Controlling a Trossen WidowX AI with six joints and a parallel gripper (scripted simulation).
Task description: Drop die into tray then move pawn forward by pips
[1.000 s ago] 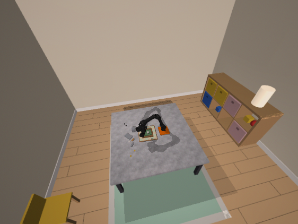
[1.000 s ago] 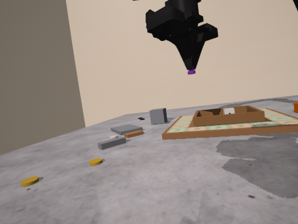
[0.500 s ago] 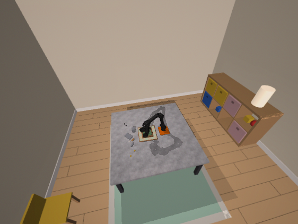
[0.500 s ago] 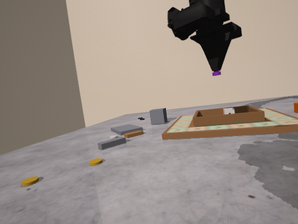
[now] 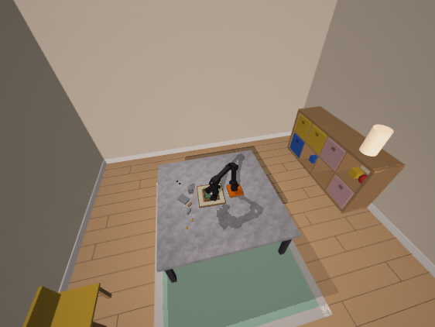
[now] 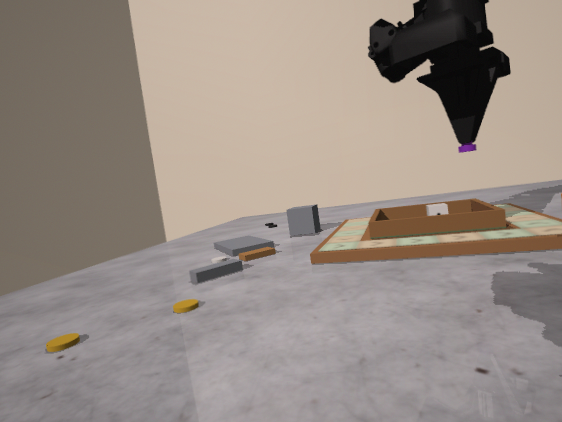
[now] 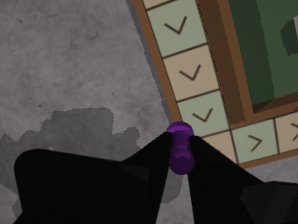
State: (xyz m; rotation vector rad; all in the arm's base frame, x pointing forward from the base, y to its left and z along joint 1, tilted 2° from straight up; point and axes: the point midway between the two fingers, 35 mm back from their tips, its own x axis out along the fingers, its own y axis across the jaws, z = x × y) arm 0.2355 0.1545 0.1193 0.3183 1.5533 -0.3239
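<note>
— Above the board (image 6: 430,248), what is held by the gripper (image 6: 466,141)?
— The purple pawn (image 7: 180,147) is clamped between its fingers, high over the corner squares. The die (image 6: 436,209) is seen inside the tray (image 6: 435,223).

Board (image 6: 425,252) on bench (image 6: 300,350); tray (image 6: 435,225) in board's middle, die (image 6: 436,209) inside. End effector (image 6: 466,142) above board, clamping pawn (image 6: 467,148). Blocks (image 6: 243,245), discs (image 6: 186,305) left of board.
</note>
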